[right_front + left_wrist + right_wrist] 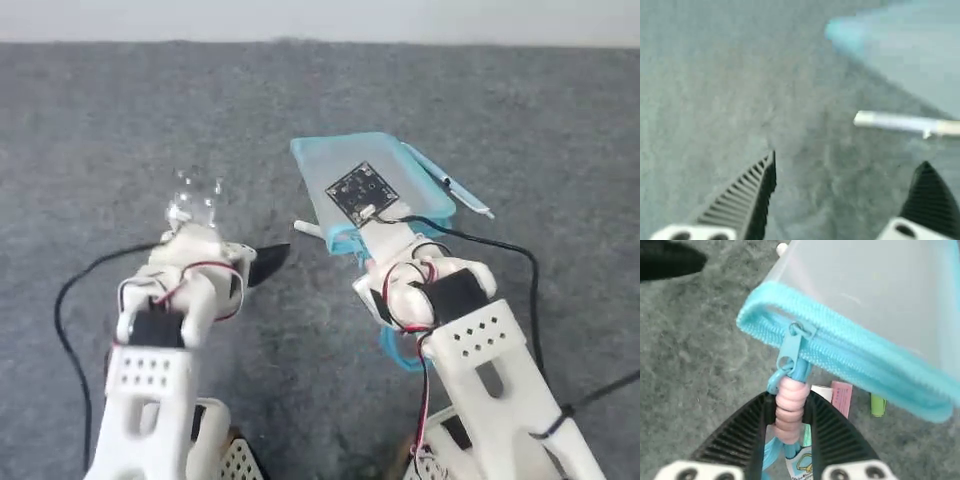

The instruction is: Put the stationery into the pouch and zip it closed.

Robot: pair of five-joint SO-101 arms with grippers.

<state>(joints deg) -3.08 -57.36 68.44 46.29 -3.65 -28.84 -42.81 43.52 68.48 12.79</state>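
Two grippers: right gripper (787, 400) clamps pink ribbed coil (788, 422) at pouch (865, 300) zipper pull (790, 347); left gripper (848, 159) spread wide, empty, near white pen (900, 122).

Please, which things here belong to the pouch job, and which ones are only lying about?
For the job: pouch, zipper pull, pink coil held by the right gripper, white pen, pink eraser.
Only lying about: black cable, gray mat.

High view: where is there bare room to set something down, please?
Bare: the mat left of the left claw, and the far strip beyond the pouch. Crowded: around the pouch, where the right claw grips a pink ribbed piece.
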